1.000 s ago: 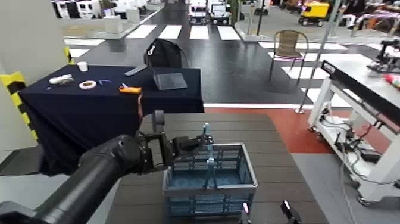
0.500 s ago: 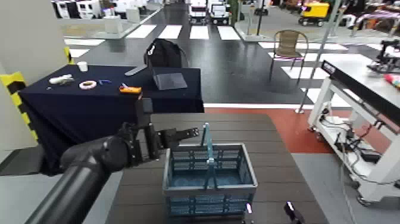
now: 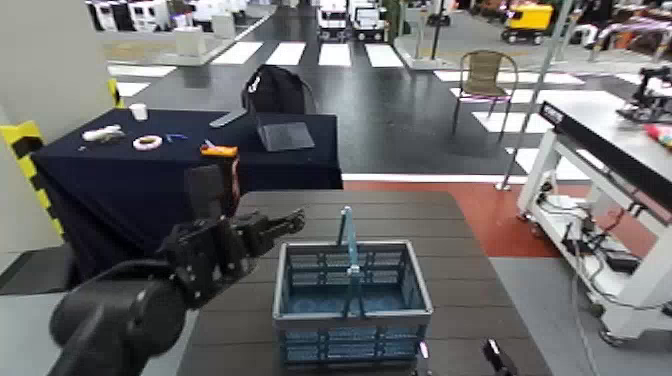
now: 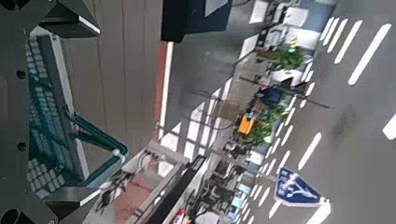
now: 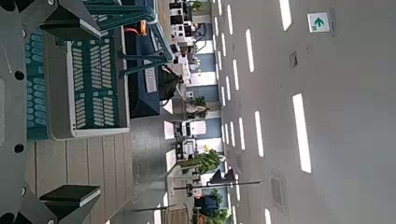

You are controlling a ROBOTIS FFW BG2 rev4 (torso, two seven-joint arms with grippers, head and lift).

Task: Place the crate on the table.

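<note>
With its handle upright, the crate (image 3: pixel 352 321) rests on the slatted tabletop (image 3: pixel 450 235), apparently delivered; 2 open end effectors, left (image 3: pixel 293 226) beside the basket and right (image 3: pixel 458 362) near its front, leave it free to stand unsupported.

Crate (image 5: pixel 86 84) beside open pincer (image 5: pixel 70 114)

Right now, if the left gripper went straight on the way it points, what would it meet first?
Probably the crate's upright teal handle, just ahead of the left gripper, though depth is unclear and it might pass over.
</note>
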